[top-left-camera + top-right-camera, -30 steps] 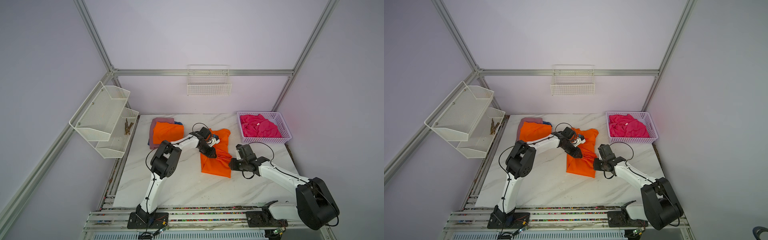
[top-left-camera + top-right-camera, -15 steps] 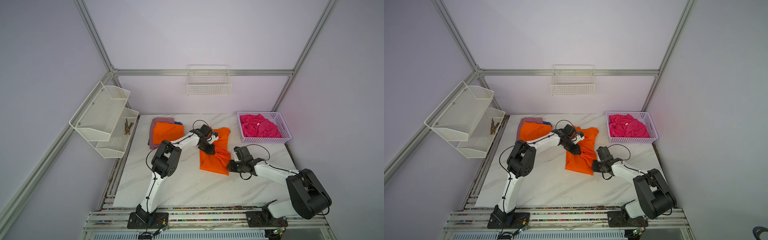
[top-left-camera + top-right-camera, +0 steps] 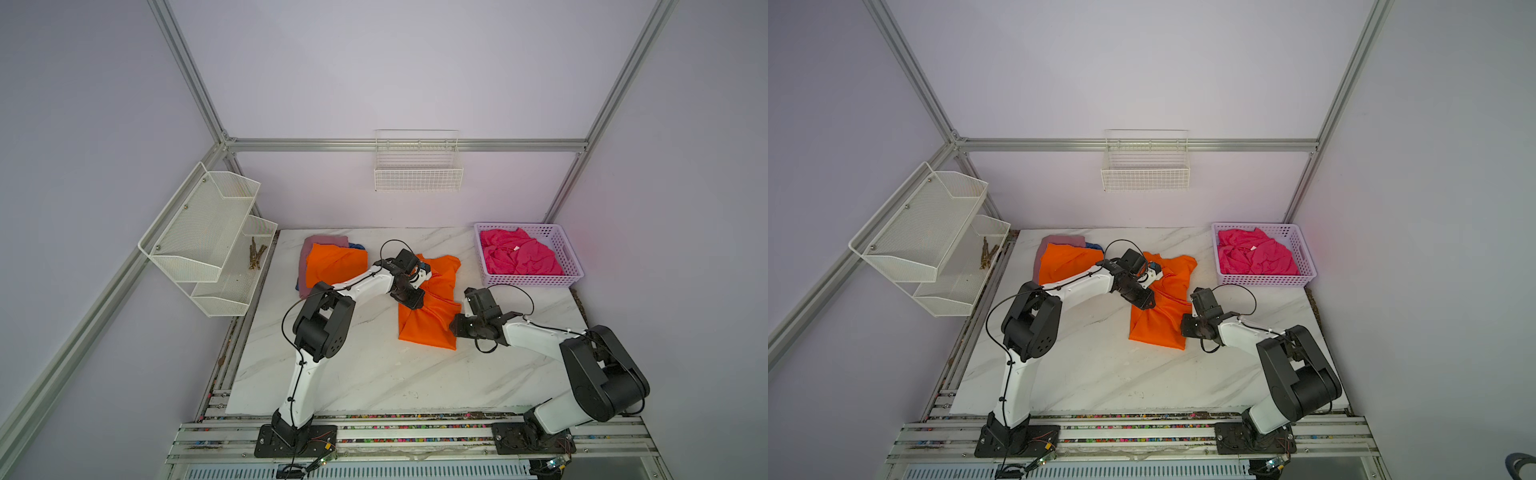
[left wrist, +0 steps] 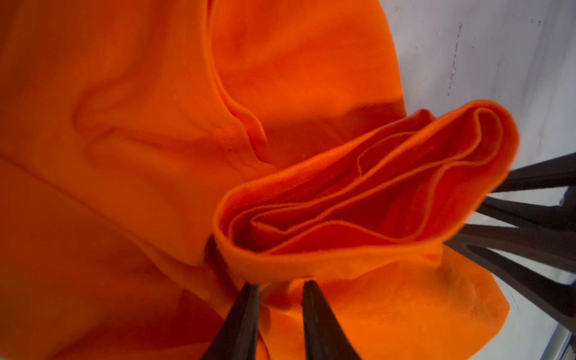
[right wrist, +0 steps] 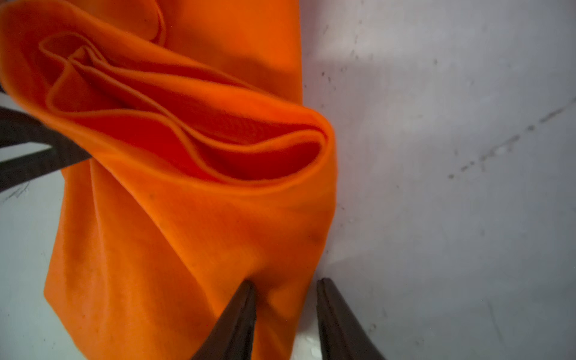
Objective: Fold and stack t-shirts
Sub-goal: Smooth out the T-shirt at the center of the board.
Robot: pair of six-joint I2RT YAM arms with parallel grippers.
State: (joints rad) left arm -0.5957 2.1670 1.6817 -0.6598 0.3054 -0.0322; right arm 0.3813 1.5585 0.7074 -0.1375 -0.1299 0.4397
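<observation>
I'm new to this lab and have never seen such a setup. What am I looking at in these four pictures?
Two robot arms stand at a marble table. Two pictures look down from overhead; two come from cameras on the arms' wrists. Each arm ends in a pinching tool. The left tool and right tool are each part open at the orange shirt, mid-fold. A stack of folded shirts lies at the back; a pink shirt waits in a basket.

The near half of the bench (image 3: 374, 374) lies bare, open passage for any jaws. Farther back the orange t-shirt (image 3: 428, 320) fills the middle, the folded stack (image 3: 332, 262) blocks the far left and the basket (image 3: 532, 281) the far right.
</observation>
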